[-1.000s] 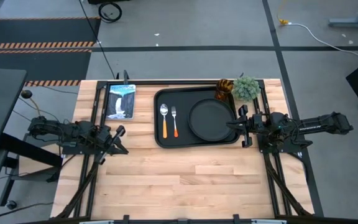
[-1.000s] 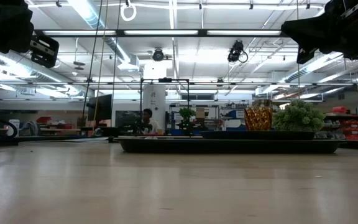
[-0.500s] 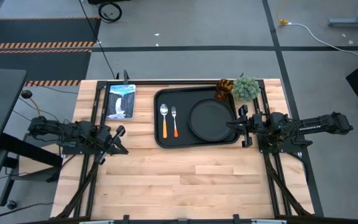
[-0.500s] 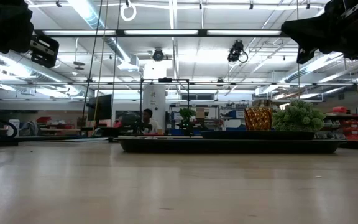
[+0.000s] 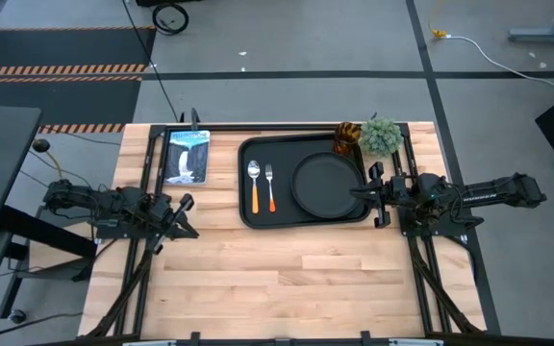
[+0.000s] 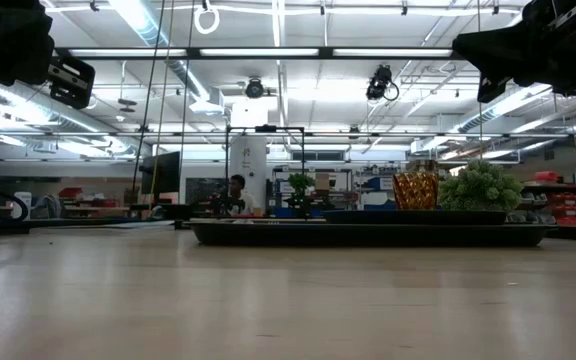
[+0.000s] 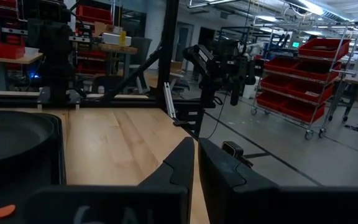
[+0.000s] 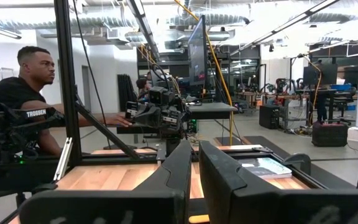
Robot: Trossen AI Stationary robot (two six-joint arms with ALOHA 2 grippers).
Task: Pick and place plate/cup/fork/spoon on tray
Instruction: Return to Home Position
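**Table setting on tray, both arms idle at the sides**

Left gripper (image 5: 183,213): at the worktop's left edge, arm held level and reaching inward, fingers pressed together, holding nothing.

Picture booklet (image 5: 187,155): flat near the worktop's far left corner, just beside the tray.

Tray (image 5: 246,213): centred against the worktop's far edge.

Spoon (image 5: 254,186) and fork (image 5: 270,187): side by side in the tray's left half, heads toward the far rim, orange handles toward the near rim; spoon leftmost.

Plate (image 5: 327,183): flat in the tray's right half.

Cup (image 5: 347,136): upright at the tray's far right corner, close beside a green plant ball (image 5: 381,135).

Right gripper (image 5: 374,195): at the worktop's right edge, arm stretched level toward the tray's right rim, fingers nearly touching, empty.
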